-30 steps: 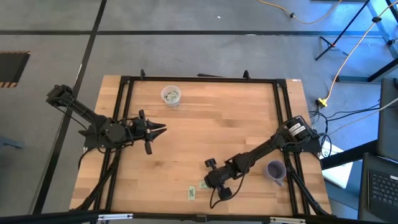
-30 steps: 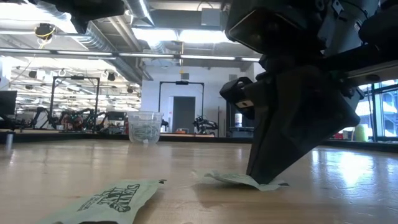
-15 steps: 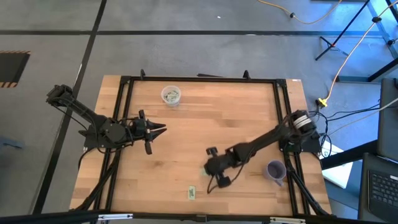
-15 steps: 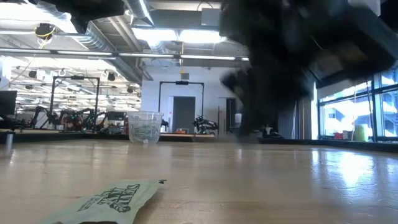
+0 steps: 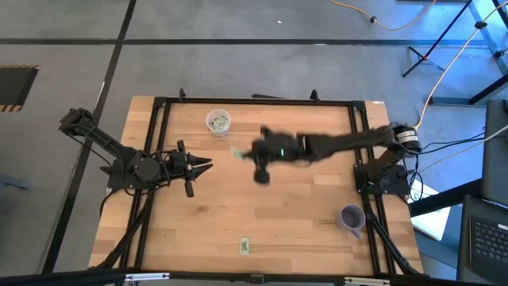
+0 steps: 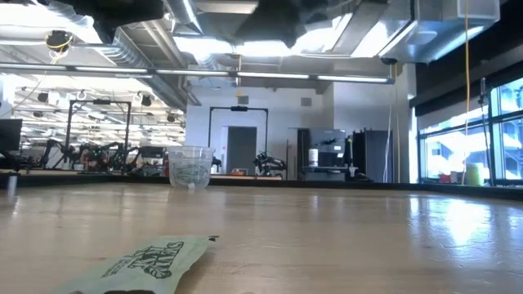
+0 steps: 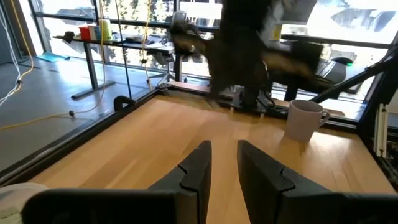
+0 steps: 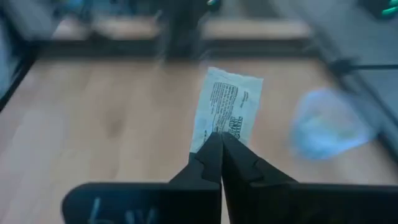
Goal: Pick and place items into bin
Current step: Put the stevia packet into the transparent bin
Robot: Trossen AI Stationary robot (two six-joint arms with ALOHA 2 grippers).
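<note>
Fingertips of my right gripper (image 8: 219,138) pinch a pale green flat packet (image 8: 226,107); the clear round plastic cup (image 5: 218,121) sits just beyond, toward the far-left corner.

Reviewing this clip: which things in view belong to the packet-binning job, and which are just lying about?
Part of the job:
- clear cup, packets already inside
- packet pinched in the right gripper, carried above the table near that cup
- green packet lying near the table's front edge

Just there:
- purple cup at the right edge
- left gripper, parked open, holding nothing
</note>
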